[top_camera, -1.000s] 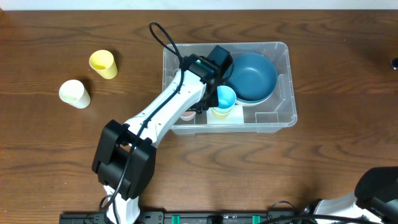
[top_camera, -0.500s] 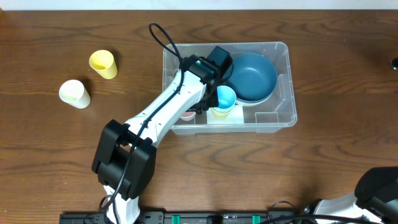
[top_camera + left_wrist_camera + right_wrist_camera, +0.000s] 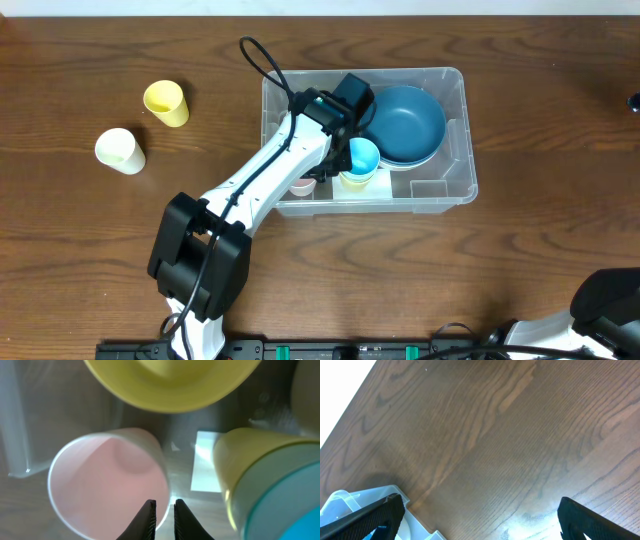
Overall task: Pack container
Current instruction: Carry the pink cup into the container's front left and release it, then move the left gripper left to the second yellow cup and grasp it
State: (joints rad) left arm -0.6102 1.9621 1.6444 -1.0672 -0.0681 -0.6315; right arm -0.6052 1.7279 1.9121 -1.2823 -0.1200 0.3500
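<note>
The clear plastic container (image 3: 440, 187) sits on the wooden counter (image 3: 80, 230) a little right of centre and toward the far edge, with its long side running left to right. In its right half lies a large blue bowl (image 3: 408, 122). Just in front of the bowl, a blue cup (image 3: 362, 155) is nested in a yellow cup (image 3: 350, 180) near the front wall. A pink cup (image 3: 300, 187) shows at the front left, partly under the left arm (image 3: 265, 175), which reaches into the container from the near side. In the left wrist view, the left gripper (image 3: 164, 510) is nearly closed, its two dark fingers parted around the right rim of the pink cup, one inside the mouth and one outside. A yellow bowl (image 3: 172, 380) lies just beyond that cup, and the container's white label (image 3: 207, 467) shows on the floor between the pink cup and the stacked cups to the right. Outside the container, well off to the left on the counter, stand a second yellow cup (image 3: 165, 103) and a white cup (image 3: 120, 150) near each other. The right arm (image 3: 605, 300) is at the near right corner of the overhead view, well apart from the container. The right gripper (image 3: 481, 505) is spread wide open over bare wood and holds nothing, with only a corner of the container at the lower left of its view.
</note>
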